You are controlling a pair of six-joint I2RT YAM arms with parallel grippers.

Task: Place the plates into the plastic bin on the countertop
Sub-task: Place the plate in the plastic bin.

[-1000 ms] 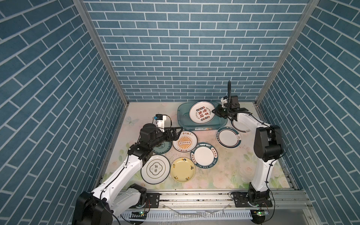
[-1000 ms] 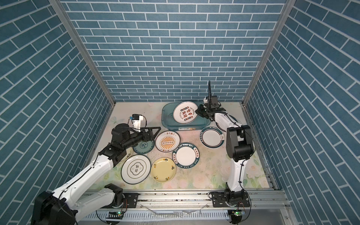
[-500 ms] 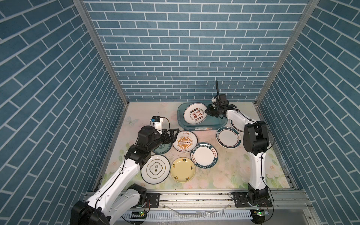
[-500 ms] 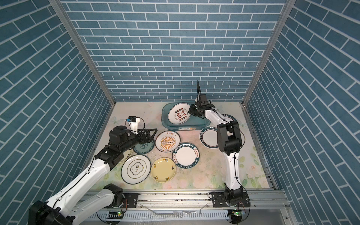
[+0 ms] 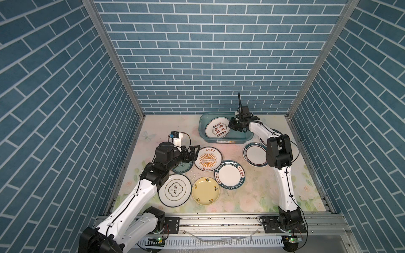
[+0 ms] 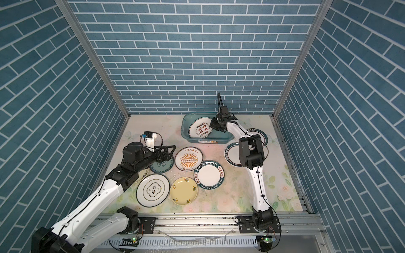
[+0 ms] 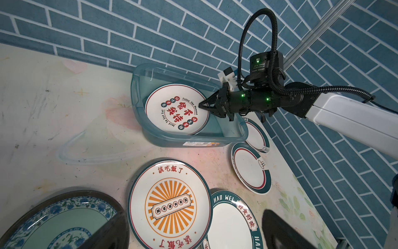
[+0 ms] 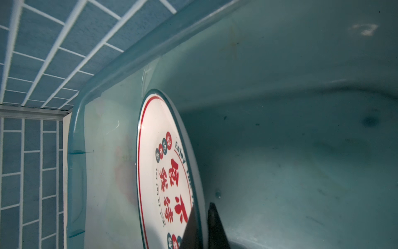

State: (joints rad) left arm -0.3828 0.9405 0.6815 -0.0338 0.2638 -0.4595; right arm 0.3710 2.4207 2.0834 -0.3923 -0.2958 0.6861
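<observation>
You are looking at a pale flowered surface [image 5: 252,192], scuffed, with blue brick walls [image 5: 208,54] closing it in on three sides; the plastic bin [image 5: 241,138] is sitting at the far edge by the back wall, its white label [image 7: 201,144] facing the arms.

The red-lettered plate [image 5: 215,130] is leaning tilted inside the bin; the right fingers [image 7: 203,105] are pinching its raised rim, and the right wrist view is showing one finger on its face and one behind. The left fingers [image 7: 109,232] are standing spread wide, holding nothing, near the teal floral plate [image 5: 184,169] and the sunburst plate [image 5: 207,158]; their height over the surface is hard to judge.

The HAO WEI plate [image 5: 229,174], yellow plate [image 5: 205,191] and dark-ringed white plate [image 5: 174,190] are lying flat, in the open. The left arm is half covering the floral plate in both top views; the right arm is overlapping a teal-rimmed plate [image 5: 254,153].

A second teal-rimmed plate [image 7: 256,135] is showing plainly in the left wrist view; a cream plate [image 6: 143,174] is peeking from under the left arm in a top view.
</observation>
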